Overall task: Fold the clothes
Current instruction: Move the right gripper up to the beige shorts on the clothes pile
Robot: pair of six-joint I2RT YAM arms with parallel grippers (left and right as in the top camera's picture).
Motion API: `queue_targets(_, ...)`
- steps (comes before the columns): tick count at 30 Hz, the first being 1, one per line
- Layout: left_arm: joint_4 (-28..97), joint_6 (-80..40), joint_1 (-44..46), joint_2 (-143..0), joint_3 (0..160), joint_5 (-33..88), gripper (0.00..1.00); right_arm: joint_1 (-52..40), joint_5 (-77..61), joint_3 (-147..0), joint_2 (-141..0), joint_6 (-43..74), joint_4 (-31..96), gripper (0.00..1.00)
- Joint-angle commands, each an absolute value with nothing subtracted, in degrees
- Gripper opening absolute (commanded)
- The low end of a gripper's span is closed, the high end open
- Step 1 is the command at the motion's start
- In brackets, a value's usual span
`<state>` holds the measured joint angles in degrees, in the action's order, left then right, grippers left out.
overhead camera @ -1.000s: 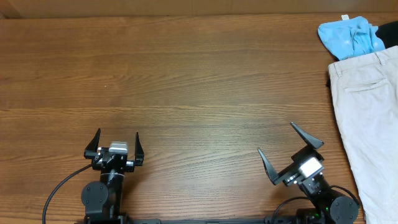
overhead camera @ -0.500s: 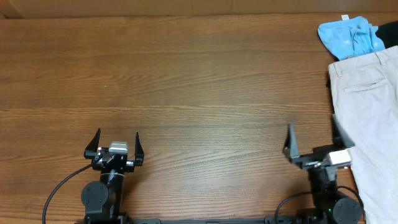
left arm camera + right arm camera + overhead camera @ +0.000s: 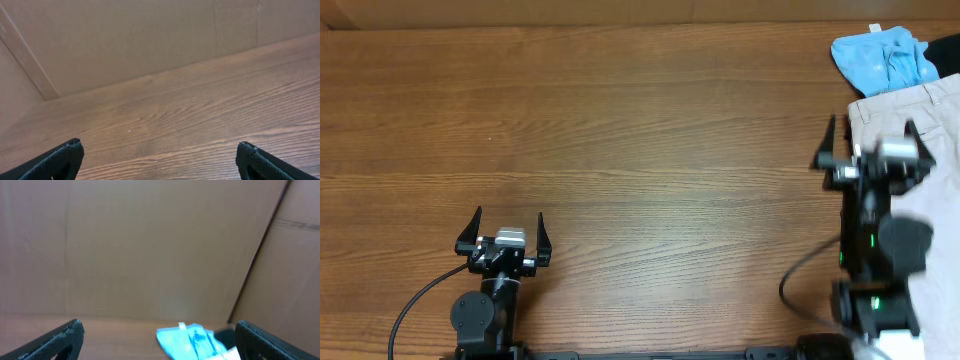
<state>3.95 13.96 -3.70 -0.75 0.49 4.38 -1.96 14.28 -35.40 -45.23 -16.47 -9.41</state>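
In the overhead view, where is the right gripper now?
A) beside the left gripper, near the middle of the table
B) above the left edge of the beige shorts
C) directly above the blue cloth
B: the right gripper, jaws open, is over the left edge of the shorts, short of the blue cloth and far from the left gripper.

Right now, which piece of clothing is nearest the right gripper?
The beige shorts: seen from overhead, the right gripper overlaps their top edge, while the blue cloth lies farther back in the corner.
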Motion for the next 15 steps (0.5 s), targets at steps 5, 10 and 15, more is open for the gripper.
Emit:
queue_targets(5, 4.1, 14.6, -3.3, -0.6, 0.3, 4.0, 1.0, 2.7, 17.5, -58.0, -66.5, -18.9, 5.2, 1.0)
queue_targets(10, 4.1, 14.6, -3.3, -0.6, 0.3, 4.0, 1.0, 7.4, 17.0, -74.0, -79.7, -18.9, 20.7, 1.0)
queue_targets(15, 4.1, 14.6, -3.3, -0.6, 0.3, 4.0, 1.0, 10.0, 10.6, -84.9, -89.4, -18.9, 31.9, 1.0)
